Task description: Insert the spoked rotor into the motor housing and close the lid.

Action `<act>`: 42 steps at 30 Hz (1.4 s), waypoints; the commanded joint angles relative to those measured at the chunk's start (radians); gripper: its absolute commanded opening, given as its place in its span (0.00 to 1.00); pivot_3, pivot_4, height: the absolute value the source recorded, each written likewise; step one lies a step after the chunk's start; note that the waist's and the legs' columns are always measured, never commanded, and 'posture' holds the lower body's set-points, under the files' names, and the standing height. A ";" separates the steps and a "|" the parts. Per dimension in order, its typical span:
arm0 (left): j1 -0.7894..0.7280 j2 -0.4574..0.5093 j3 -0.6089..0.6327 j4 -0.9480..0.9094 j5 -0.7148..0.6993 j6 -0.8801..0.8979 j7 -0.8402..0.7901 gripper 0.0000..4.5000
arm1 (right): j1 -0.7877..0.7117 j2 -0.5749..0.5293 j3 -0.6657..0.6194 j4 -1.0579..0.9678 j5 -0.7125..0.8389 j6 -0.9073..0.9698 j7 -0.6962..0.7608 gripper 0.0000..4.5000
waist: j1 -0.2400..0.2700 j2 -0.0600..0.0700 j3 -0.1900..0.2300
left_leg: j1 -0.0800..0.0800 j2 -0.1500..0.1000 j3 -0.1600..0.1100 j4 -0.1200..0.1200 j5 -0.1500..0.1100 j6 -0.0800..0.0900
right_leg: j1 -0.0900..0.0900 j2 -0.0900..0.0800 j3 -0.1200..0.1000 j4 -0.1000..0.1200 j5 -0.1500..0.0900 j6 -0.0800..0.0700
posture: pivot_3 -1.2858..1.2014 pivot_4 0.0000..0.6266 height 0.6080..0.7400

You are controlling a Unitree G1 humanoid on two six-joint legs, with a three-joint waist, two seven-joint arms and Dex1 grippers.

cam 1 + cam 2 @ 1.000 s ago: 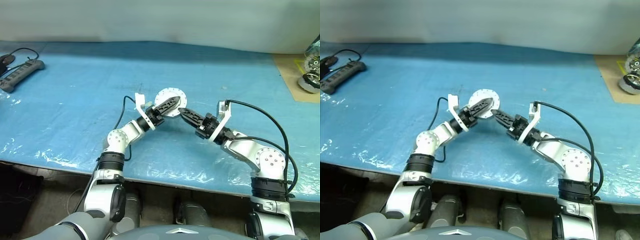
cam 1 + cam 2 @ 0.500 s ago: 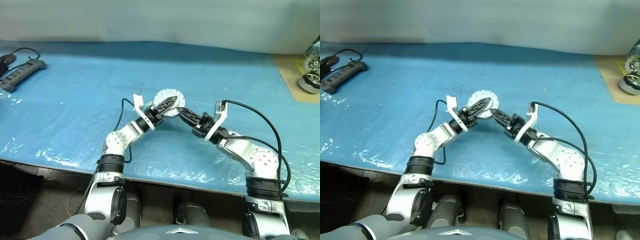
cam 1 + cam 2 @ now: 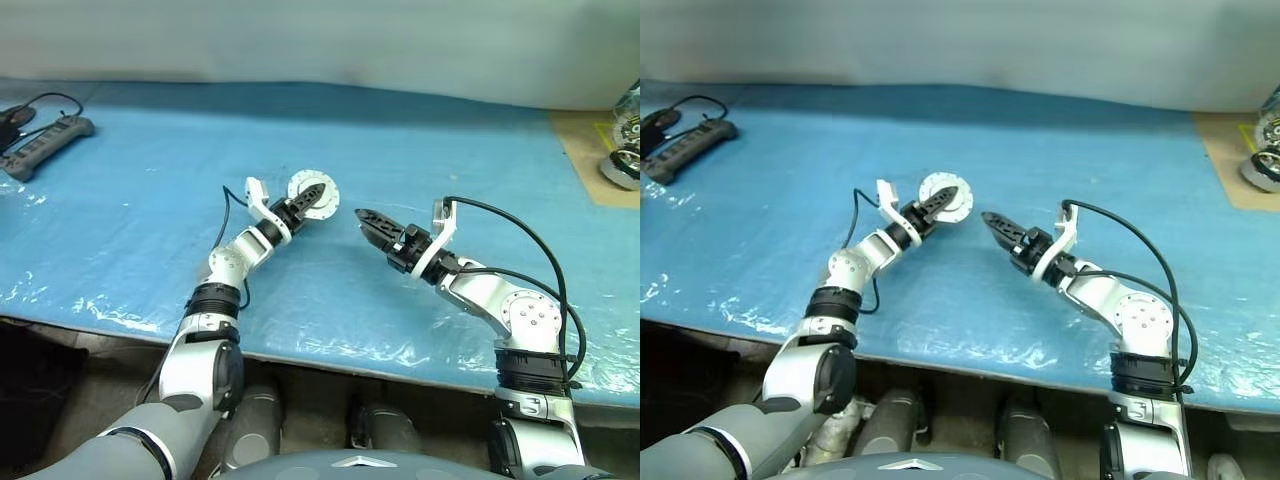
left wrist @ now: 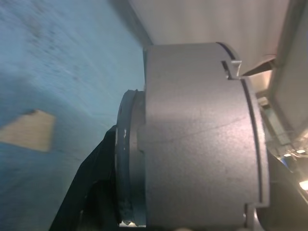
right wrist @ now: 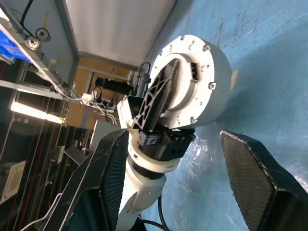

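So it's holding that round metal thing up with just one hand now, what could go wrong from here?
The left gripper alone holds the motor housing above the blue table, pinched across its face and back. If that grip slips, the housing could drop. The right gripper hangs open and empty beside it, so nothing backs the grip up. The housing also looks heavy for two thin fingers, so it might tilt between them.

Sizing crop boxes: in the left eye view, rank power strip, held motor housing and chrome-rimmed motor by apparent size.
1. power strip
2. motor housing and chrome-rimmed motor: alike; the motor is cut off.
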 commanded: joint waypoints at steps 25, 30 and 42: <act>-0.119 0.272 0.059 0.382 0.322 -0.490 0.186 0.89 | 0.046 -0.001 0.009 -0.072 -0.208 -0.015 0.125 0.71 | -0.011 0.000 0.000 | 0.009 0.000 -0.013 -0.003 0.003 -0.005 | 0.015 0.001 -0.008 -0.006 0.001 -0.002 | 0.52 0.24 1.00; -0.038 0.302 -0.021 0.253 0.384 -0.497 0.072 0.89 | 0.055 -0.002 0.027 -0.078 -0.252 -0.013 0.152 0.71 | -0.007 0.000 0.000 | 0.007 0.000 -0.014 -0.005 0.003 -0.006 | 0.015 0.001 -0.010 -0.010 0.001 -0.002 | 0.52 0.24 1.00; 0.243 0.314 -0.155 -0.459 0.288 -0.337 -0.167 0.89 | 0.168 -0.104 0.102 -0.265 -0.516 -0.087 0.263 0.71 | -0.002 0.000 0.000 | 0.005 0.001 -0.013 -0.005 0.005 -0.003 | 0.015 -0.001 -0.014 -0.011 0.002 -0.006 | 0.52 0.24 1.00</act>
